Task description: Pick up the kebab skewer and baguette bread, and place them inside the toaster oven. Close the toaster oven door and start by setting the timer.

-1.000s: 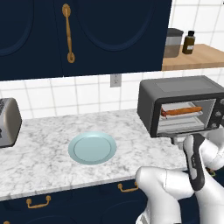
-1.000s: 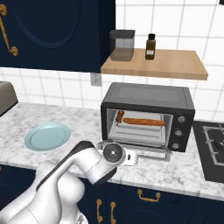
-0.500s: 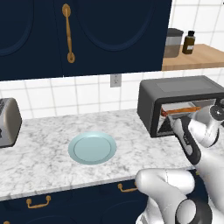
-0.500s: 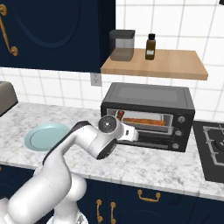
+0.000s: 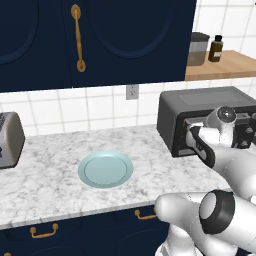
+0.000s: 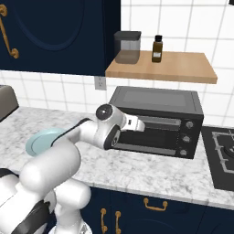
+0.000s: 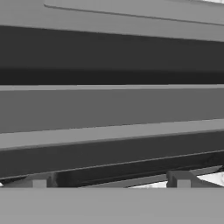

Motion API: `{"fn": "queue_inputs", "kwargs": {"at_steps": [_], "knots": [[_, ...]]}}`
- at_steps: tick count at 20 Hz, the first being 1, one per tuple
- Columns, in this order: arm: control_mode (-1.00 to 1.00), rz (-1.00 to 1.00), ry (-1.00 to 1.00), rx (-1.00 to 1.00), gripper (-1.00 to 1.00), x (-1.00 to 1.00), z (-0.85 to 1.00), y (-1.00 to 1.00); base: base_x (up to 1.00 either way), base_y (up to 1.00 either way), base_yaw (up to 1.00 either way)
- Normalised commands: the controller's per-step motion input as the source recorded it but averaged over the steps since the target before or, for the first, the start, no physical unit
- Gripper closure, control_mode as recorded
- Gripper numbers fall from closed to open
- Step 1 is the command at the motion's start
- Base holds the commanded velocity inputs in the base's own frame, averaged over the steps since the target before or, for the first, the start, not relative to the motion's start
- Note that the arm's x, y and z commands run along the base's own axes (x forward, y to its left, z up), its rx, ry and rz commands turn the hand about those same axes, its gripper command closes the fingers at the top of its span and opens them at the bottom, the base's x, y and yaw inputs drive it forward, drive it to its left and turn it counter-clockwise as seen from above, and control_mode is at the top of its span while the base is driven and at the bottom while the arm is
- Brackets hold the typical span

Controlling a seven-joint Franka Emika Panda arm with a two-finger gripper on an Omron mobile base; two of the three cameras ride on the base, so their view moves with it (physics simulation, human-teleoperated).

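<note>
Right base view: the toaster oven [image 6: 157,121] stands on the table [image 6: 137,171] beneath a wooden shelf [image 6: 164,68], and the claw [image 6: 140,126] is at the upper left of the toaster oven door [image 6: 153,135]. Claw jaws are spread wide, gripping nothing. Hand view: the door's grey bar handle [image 7: 109,107] lies directly ahead of the fingertips [image 7: 178,178], very close.

We see a grey-veined marble counter [image 5: 45,180] below white wall tiles [image 5: 100,107], navy cabinets [image 5: 125,40], and a wooden shelf [image 6: 178,68].

I saw the marble counter [image 5: 60,175] carrying the toaster oven [image 6: 157,121], a pale blue plate [image 5: 105,169] and a silver toaster [image 5: 9,140] far left.
</note>
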Motion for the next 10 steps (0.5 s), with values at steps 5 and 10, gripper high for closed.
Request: {"fn": "queue_inputs", "kwargs": {"at_steps": [5,10], "knots": [[-1.0,-0.09,-0.04,-0.09,-1.0,0.38,-0.1,0.09,0.0,0.0,0.0],[-1.0,-0.08,-0.02,-0.04,-1.0,0.55,-0.03,0.0,0.0,0.0,0.0]]}}
